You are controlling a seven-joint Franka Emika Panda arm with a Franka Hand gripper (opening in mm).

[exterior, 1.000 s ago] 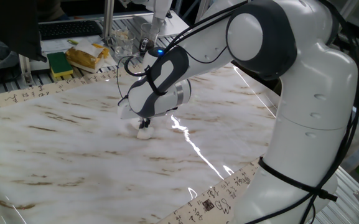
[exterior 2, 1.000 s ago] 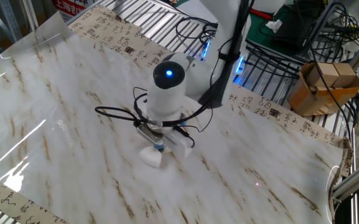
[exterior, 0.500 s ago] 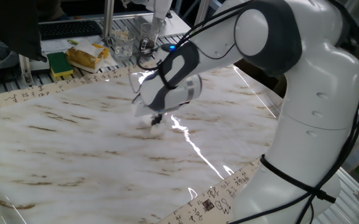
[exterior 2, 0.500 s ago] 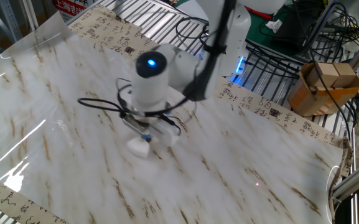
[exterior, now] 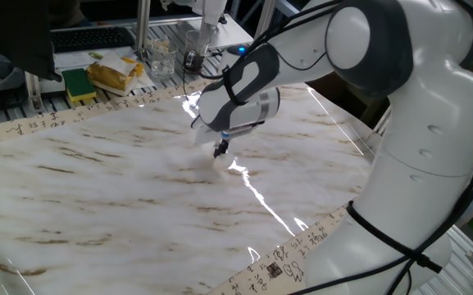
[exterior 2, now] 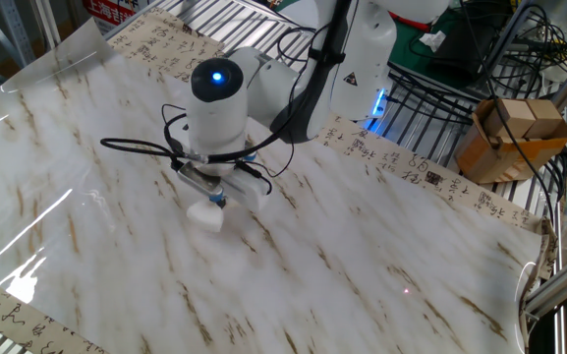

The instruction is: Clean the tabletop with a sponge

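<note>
We see the fingers (exterior 2: 207, 204) pointing straight down, clamped on the sponge (exterior 2: 204, 216), holding it just above the worktop (exterior 2: 86, 147) mid-sheet. Green-and-yellow sponge (exterior: 78, 83) sits off the sheet, well apart.

Green-and-yellow sponge (exterior: 78, 84), keyboard (exterior: 93, 38), cardboard box (exterior 2: 511, 138).

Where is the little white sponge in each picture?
One fixed view: the sponge is near the middle, mostly hidden under the gripper.
The other fixed view: the sponge is left of centre, plain to see under the gripper.
Shared landmark: the blue light on the arm.
</note>
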